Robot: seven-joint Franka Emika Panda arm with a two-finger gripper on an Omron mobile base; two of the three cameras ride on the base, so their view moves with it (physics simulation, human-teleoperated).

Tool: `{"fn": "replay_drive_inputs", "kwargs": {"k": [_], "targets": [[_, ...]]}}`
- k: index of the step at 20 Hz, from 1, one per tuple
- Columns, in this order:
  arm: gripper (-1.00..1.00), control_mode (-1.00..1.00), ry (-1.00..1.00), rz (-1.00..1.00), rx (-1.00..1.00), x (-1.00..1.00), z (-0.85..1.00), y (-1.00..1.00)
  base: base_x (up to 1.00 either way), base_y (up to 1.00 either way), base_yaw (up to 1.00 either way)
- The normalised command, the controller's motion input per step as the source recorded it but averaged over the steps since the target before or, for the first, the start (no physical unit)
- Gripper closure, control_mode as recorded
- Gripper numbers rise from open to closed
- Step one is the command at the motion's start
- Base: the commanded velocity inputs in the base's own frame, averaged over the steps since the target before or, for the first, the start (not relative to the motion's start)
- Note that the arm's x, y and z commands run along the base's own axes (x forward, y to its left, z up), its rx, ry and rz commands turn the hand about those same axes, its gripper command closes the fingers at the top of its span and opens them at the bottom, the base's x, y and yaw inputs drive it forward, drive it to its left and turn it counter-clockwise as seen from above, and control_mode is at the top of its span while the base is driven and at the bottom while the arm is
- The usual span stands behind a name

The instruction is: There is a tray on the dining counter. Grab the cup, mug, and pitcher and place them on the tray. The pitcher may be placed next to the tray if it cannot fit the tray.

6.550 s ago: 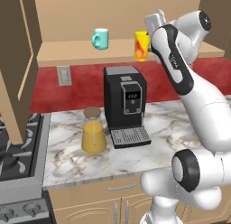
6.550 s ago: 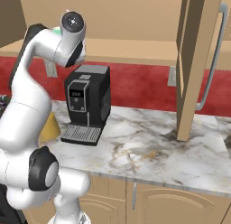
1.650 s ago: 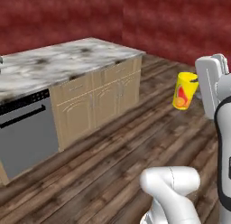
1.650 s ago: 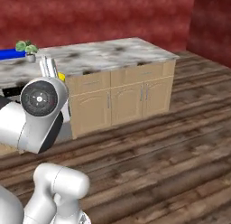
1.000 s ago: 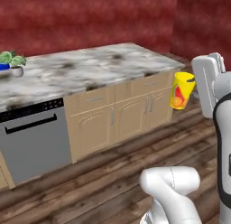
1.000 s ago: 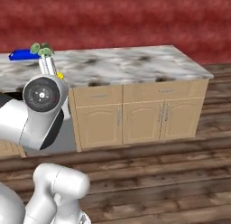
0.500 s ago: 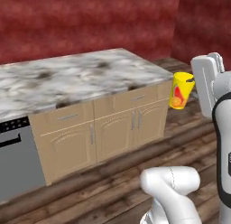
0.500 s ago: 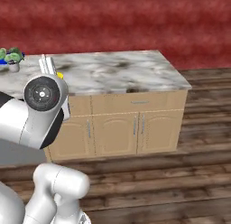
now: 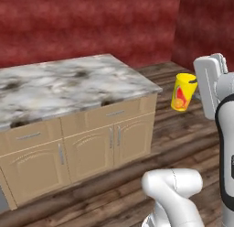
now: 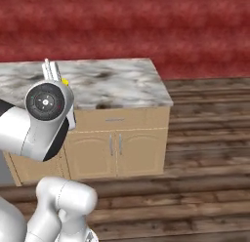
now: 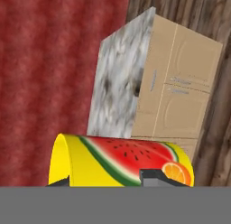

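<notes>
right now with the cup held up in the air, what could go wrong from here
1. The cup hangs high over the wooden floor, gripped at one side by the fingers; a slip would likely drop it.
2. The cup is carried out beside the arm, near the corner of the marble counter; a swing or turn of the base could knock it.

We see the cup (image 9: 183,92) held up in the gripper (image 9: 197,88), right of the marble worktop (image 9: 68,86); cabinet doors (image 9: 107,148) sit beneath that worktop
</notes>
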Motion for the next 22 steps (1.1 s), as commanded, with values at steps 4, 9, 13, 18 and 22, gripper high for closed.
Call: {"fn": "replay_drive_inputs", "kwargs": {"k": [4,9,13,18,22], "targets": [[1.0,1.0,0.0,0.0,0.0,0.0,0.0,0.0,0.76,-1.0,0.12],[1.0,1.0,0.0,0.0,0.0,0.0,0.0,0.0,0.76,-1.0,0.17],[1.0,1.0,0.0,0.0,0.0,0.0,0.0,0.0,0.74,-1.0,0.18],[1.0,1.0,0.0,0.0,0.0,0.0,0.0,0.0,0.71,-1.0,0.2],[1.0,1.0,0.0,0.0,0.0,0.0,0.0,0.0,0.75,-1.0,0.21]]}}
